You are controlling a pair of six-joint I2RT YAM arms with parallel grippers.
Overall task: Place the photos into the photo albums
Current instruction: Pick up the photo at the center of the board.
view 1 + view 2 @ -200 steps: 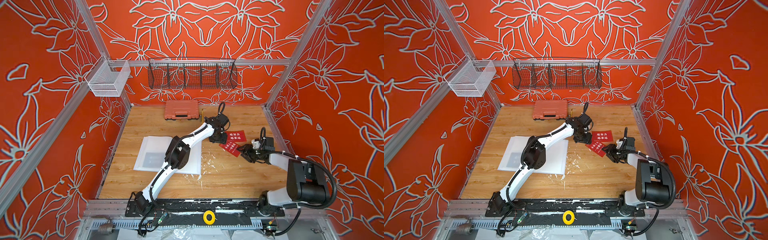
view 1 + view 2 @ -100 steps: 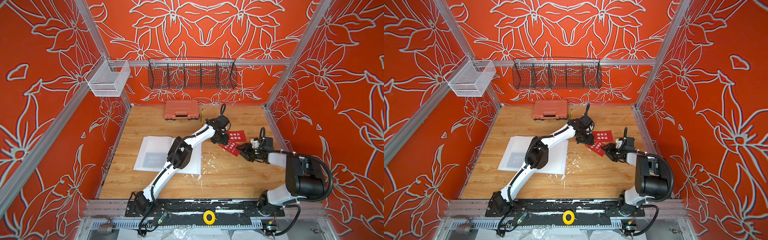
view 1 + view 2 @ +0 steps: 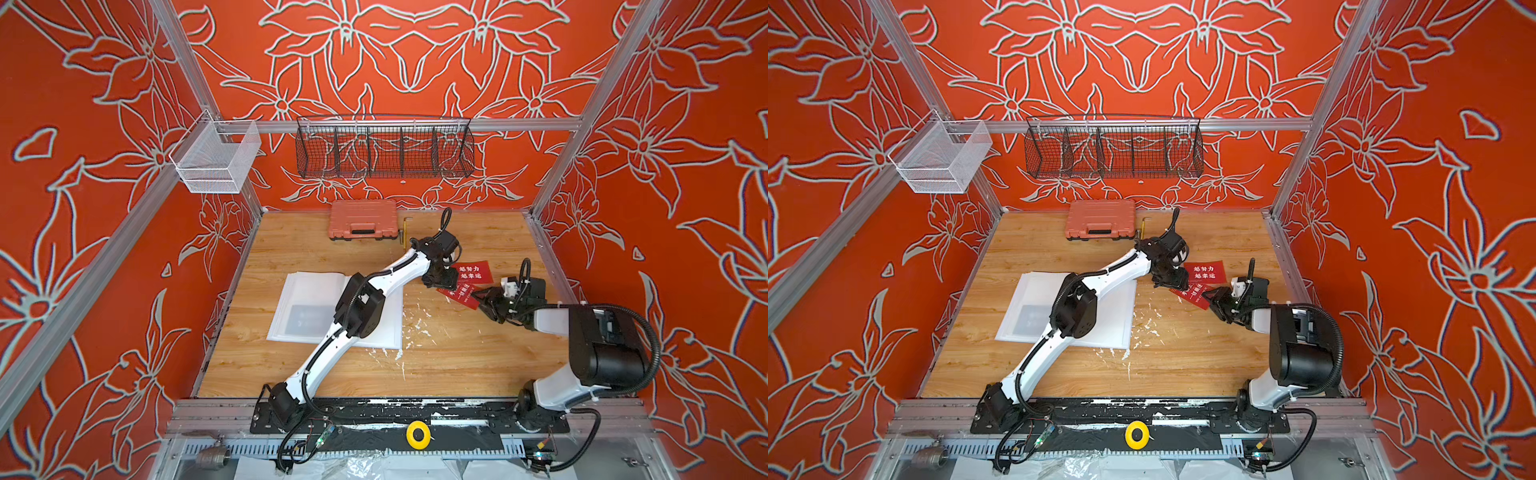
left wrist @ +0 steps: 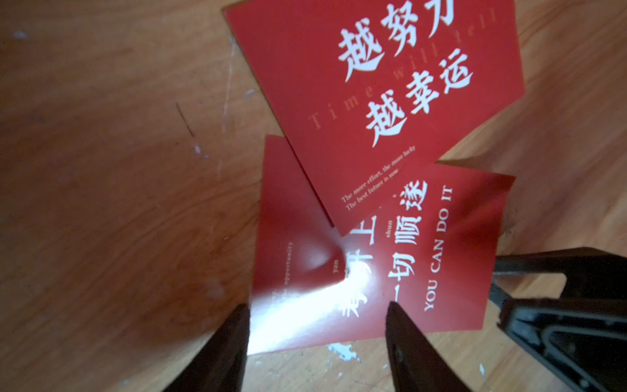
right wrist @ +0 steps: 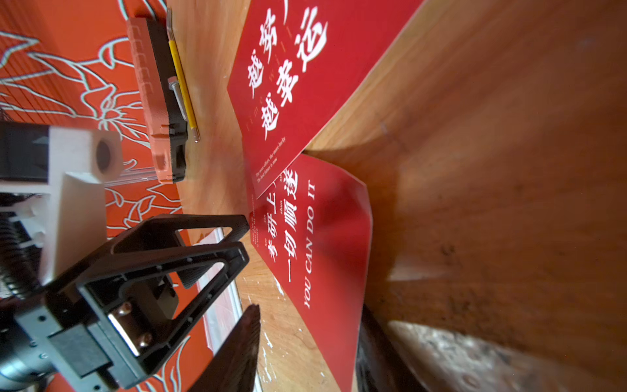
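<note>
Red photos (image 4: 373, 101) overlap near the open album (image 3: 309, 297).

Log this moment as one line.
left gripper: open over YOU CAN DO IT card | right gripper: open, straddling its raised edge | photo album: lying open

Left arm (image 3: 390, 274) stretched long, running diagonally from base toward far right, wrist bent down. Left gripper (image 3: 446, 284) pointing down, fingers (image 4: 234, 339) parted. Right arm (image 3: 552, 322) folded, elbow high, forearm reaching inward and low. Right gripper (image 3: 484, 300) near left one, tips facing it, fingers (image 5: 244, 339) apart too.
</note>
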